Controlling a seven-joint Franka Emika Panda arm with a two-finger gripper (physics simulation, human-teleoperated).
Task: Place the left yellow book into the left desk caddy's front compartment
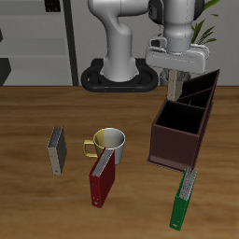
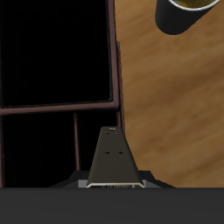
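My gripper (image 1: 175,82) is shut on the left yellow book (image 1: 175,91), a thin light-grey book that hangs upright from the fingers. It is held above the dark brown left desk caddy (image 1: 161,138), over the small compartment behind the front one (image 1: 177,118). In the wrist view the book (image 2: 112,156) shows edge-on as a grey wedge, above the caddy's small rear compartment and beside its outer wall. The compartments below look dark and empty.
A near-identical grey book (image 1: 58,149) stands far from the caddy. A grey mug (image 1: 110,143) with a yellow handle, also in the wrist view (image 2: 186,10), and a dark red book (image 1: 101,177) stand mid-table. A green book (image 1: 183,198) lies before the caddy.
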